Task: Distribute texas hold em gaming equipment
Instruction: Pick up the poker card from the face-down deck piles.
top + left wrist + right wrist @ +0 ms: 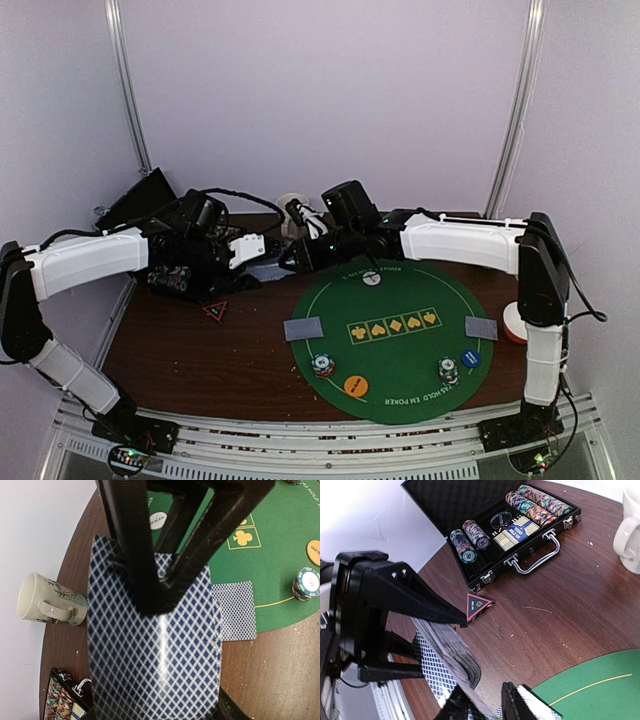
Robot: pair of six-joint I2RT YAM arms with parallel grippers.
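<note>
My left gripper (262, 250) is shut across the width of a deck of blue diamond-backed cards (155, 650), held above the brown table left of the green mat (400, 395). My right gripper (487, 692) reaches the deck's far end (451, 652). One finger (160, 587) lies on the top card, and bare table shows between its tips. Single face-down cards lie at the mat's left (303, 328) and right (481, 327). Two chip stacks (322, 365) (448, 371), an orange disc (356, 385), a blue disc (471, 358) and a white dealer disc (371, 278) sit on the mat.
An open black chip case (510, 530) with rows of chips stands at the table's back left. A red-edged triangular marker (477, 605) lies near it. A beige mug (47, 600) lies at the back. A round white and orange thing (515, 322) sits at the right edge.
</note>
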